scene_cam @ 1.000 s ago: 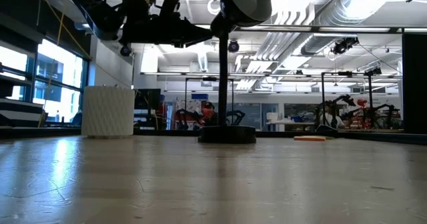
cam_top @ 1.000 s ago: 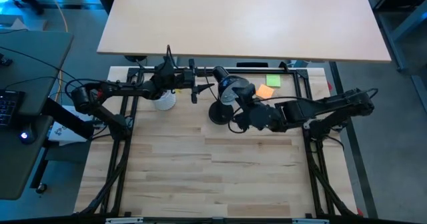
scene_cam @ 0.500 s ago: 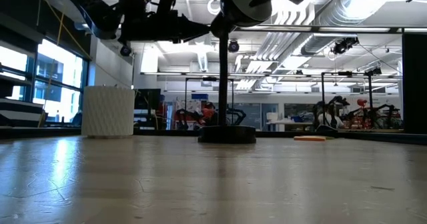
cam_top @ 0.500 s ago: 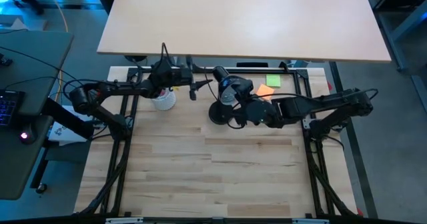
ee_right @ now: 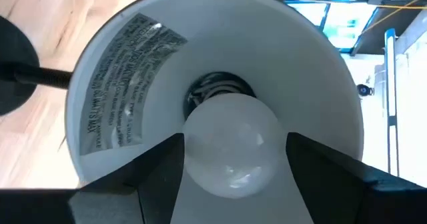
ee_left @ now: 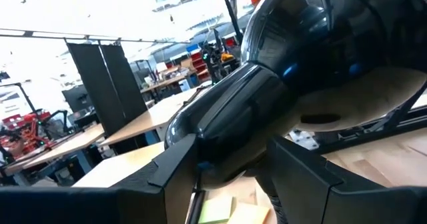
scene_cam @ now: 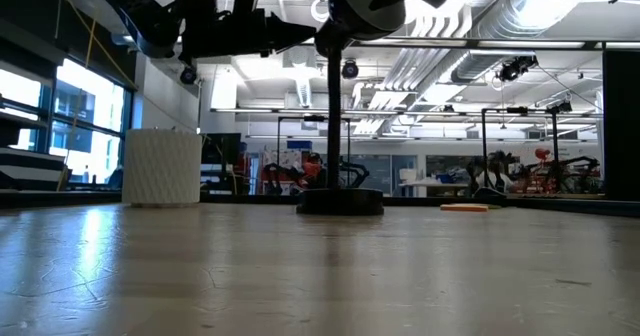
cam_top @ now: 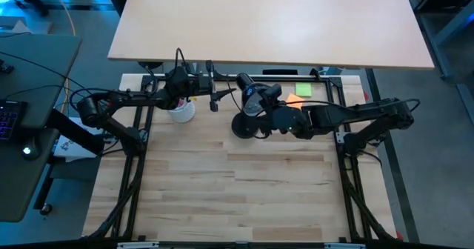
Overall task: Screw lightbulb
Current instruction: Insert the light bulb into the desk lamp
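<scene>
A black desk lamp stands on its round base (cam_top: 242, 126) at the table's far middle, with its head (cam_top: 249, 93) raised on a pole (scene_cam: 333, 116). The white frosted lightbulb (ee_right: 231, 145) sits inside the lamp's white-lined shade (ee_right: 120, 84), in front of the socket (ee_right: 217, 89). My right gripper (cam_top: 262, 105) is at the shade's mouth, shut on the bulb. My left gripper (cam_top: 216, 94) comes from the table's left and is part open just short of the back of the lamp head (ee_left: 267, 84). My left gripper points at the narrow rear part of the lamp head (ee_left: 227, 154) with its two fingers, coming level from the table's left. The lamp stands upright on its base on the table. My right gripper pinches the bulb's round globe (ee_right: 193, 151) between its two fingers, one finger (ee_right: 160, 171) on each side. The fingers point into the shade's mouth, along the bulb's axis. The bulb is clear of the table, its base end toward the socket.
A white ribbed cup (cam_top: 181, 113) stands on the table under the left arm, left of the lamp; it also shows in the low view (scene_cam: 162, 166). Green (cam_top: 304, 90) and orange (cam_top: 294, 101) paper notes lie at the far right of the lamp. A black frame rims the table.
My right gripper has moved toward the table's far edge, up to the lamp head, carrying the bulb into the shade. My left gripper has risen slightly while staying beside the lamp head.
</scene>
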